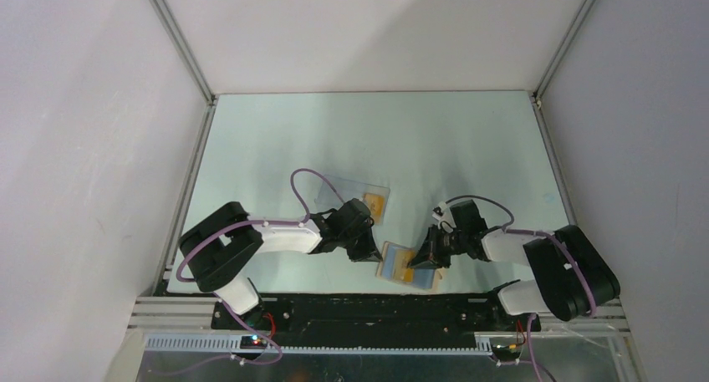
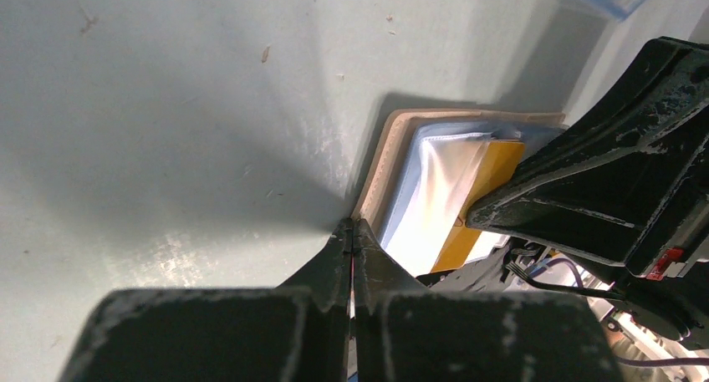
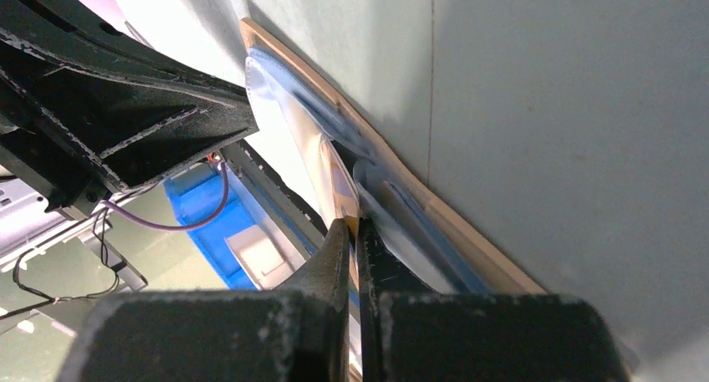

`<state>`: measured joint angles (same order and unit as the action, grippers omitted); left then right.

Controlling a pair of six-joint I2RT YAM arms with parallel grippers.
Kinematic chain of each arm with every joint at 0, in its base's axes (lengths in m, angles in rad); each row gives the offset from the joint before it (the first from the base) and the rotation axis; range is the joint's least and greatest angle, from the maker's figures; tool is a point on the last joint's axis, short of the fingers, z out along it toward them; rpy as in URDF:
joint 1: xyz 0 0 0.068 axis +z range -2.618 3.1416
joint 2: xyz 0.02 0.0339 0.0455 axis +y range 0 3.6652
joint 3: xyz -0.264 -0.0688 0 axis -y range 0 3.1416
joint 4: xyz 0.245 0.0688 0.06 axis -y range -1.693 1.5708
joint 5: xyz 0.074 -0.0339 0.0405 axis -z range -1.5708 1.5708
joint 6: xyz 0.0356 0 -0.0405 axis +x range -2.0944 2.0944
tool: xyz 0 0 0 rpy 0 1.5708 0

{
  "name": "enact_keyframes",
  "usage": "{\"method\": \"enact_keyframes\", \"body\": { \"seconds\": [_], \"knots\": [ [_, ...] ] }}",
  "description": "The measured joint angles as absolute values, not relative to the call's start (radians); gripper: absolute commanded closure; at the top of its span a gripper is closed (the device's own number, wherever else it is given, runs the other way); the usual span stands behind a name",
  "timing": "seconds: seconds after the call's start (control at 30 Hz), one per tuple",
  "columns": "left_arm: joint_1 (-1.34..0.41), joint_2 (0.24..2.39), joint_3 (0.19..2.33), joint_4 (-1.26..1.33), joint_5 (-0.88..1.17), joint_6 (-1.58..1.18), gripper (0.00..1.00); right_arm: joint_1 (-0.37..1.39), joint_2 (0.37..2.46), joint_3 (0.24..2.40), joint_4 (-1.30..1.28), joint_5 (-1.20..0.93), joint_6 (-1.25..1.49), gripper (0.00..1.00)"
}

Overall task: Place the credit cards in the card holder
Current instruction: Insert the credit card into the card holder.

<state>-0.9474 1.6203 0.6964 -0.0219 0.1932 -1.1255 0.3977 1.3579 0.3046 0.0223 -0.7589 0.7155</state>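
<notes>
Lying open between the arms, the soft card holder (image 1: 390, 258) is pressed at its edge by the closed left gripper (image 2: 353, 226). The right gripper (image 3: 352, 228) pinches a thin, probably slippery credit card (image 2: 493, 173) by its end.

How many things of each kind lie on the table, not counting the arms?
cards: 2, one at the clear box, one at the wallet
wallet: 1
clear box: 1
Total: 4
</notes>
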Motion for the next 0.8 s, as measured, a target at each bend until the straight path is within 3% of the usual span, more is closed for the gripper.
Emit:
{"method": "enact_keyframes", "body": {
  "seconds": [0.43,0.8],
  "knots": [
    [-0.947,1.607,0.688,-0.030,0.183,-1.155,1.00,0.479,1.285,0.306,0.049,-0.665,0.770,1.00],
    [-0.947,1.568,0.646,-0.025,0.155,-1.209,1.00,0.482,1.461,0.402,0.112,-0.709,0.767,1.00]
  ]
}}
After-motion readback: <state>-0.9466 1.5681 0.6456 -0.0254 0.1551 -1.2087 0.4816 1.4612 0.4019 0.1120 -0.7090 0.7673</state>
